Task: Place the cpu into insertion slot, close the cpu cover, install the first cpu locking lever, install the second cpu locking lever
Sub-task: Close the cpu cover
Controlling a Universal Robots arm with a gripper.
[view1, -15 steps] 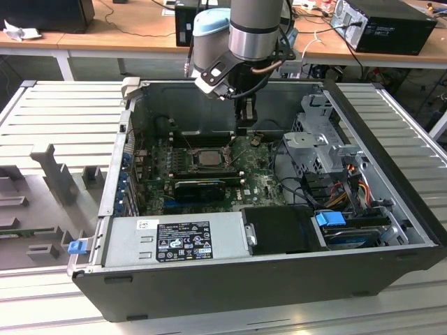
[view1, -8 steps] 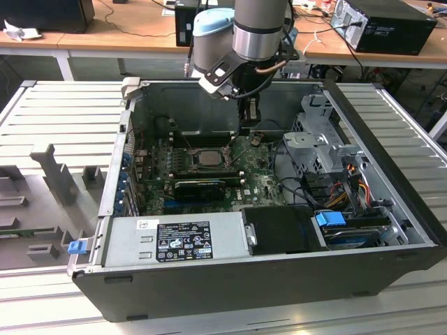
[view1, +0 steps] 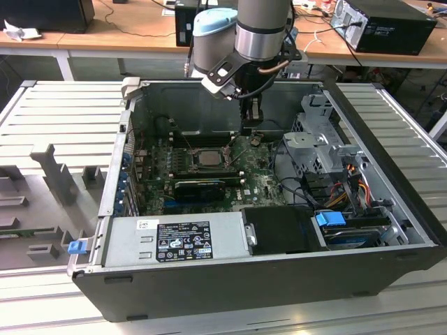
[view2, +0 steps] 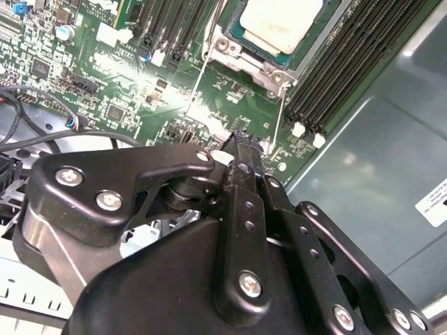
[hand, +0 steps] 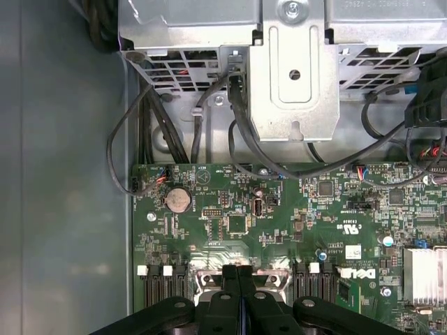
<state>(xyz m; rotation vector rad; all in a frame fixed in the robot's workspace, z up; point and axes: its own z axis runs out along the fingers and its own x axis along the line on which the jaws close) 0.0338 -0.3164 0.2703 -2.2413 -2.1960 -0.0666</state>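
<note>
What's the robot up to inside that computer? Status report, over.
Black gripper shut, empty, low over green motherboard. Pale silver square cpu seated in silver-rimmed insertion slot. Nothing between them.

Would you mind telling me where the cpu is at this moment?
In the exterior view the cpu lies in the insertion slot mid-motherboard, between banks of memory slots, with the pincer toward the exterior view's right of it.

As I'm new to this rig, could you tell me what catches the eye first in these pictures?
The black end effector, shut, hangs inside the open case above the green board. To the exterior view's left of it, the pale cpu lies mid-board.
</note>
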